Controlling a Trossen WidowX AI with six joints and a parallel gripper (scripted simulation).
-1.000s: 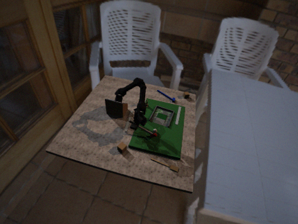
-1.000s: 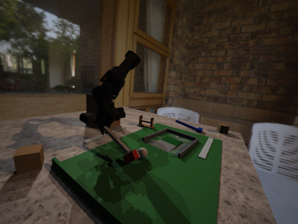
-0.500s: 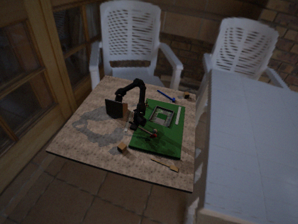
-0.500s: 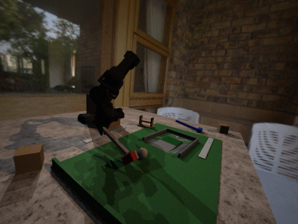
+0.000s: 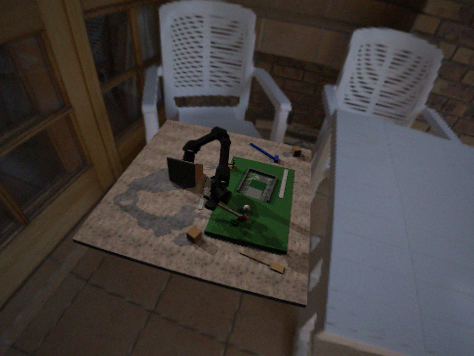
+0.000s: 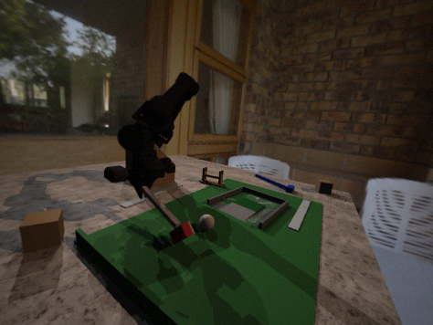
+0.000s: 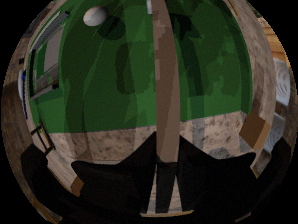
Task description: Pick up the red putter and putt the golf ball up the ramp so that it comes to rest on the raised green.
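Note:
My gripper [image 5: 209, 201] [image 6: 141, 183] [image 7: 164, 135] is shut on the red putter, whose brown shaft [image 5: 227, 208] [image 6: 161, 207] [image 7: 167, 85] slants down over the green mat [image 5: 270, 230] [image 6: 279, 260] [image 7: 100, 107]. Its red head [image 5: 243, 218] [image 6: 183, 232] is low over the mat, beside the ball; the exact height is unclear. The white golf ball [image 5: 247, 207] [image 6: 206, 222] [image 7: 95, 16] is on the ramp side of the head, with a small gap in the exterior view. The grey ramp [image 5: 254, 191] [image 6: 234, 210] leads to the raised green [image 5: 257, 183] [image 6: 250, 204] inside a walled frame.
A white strip [image 5: 283, 183] [image 6: 300, 214] lies beyond the frame. A small rack [image 6: 213, 177] [image 7: 42, 138] stands at the mat's edge. A blue club [image 5: 263, 152] [image 6: 275, 183], a yellow club [image 5: 276, 267] and brown blocks [image 5: 194, 234] [image 6: 42, 229] [image 7: 254, 131] lie around the mat.

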